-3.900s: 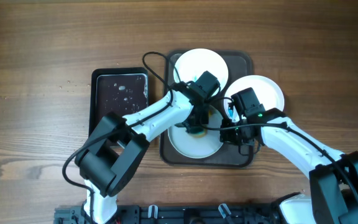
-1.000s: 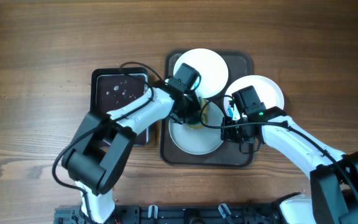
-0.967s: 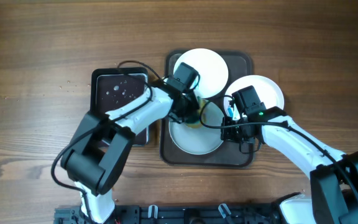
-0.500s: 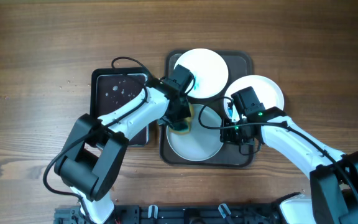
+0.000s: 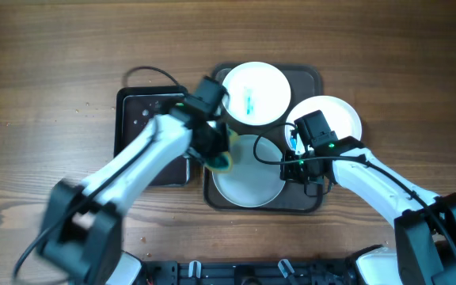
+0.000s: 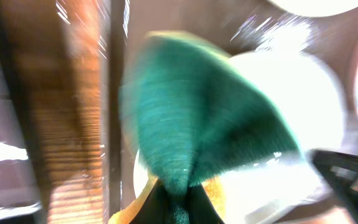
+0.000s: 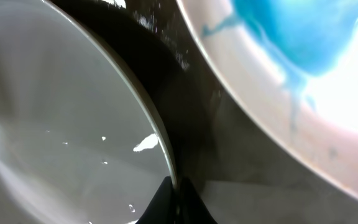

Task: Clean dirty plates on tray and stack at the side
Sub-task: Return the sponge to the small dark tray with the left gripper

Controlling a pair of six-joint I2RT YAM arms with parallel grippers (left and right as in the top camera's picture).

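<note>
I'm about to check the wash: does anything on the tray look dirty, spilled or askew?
Yes: the back plate on the tray has a blue smear across its middle, so it looks unwashed. The front plate glistens, free of marks. Nothing looks spilled or broken.

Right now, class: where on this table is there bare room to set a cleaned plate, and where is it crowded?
Free: wood right of the side plate; wood left of the black basin; the far strip beyond the tray. Crowded: the tray, with the stained plate, the left gripper and sponge, the right gripper on the front plate.
</note>
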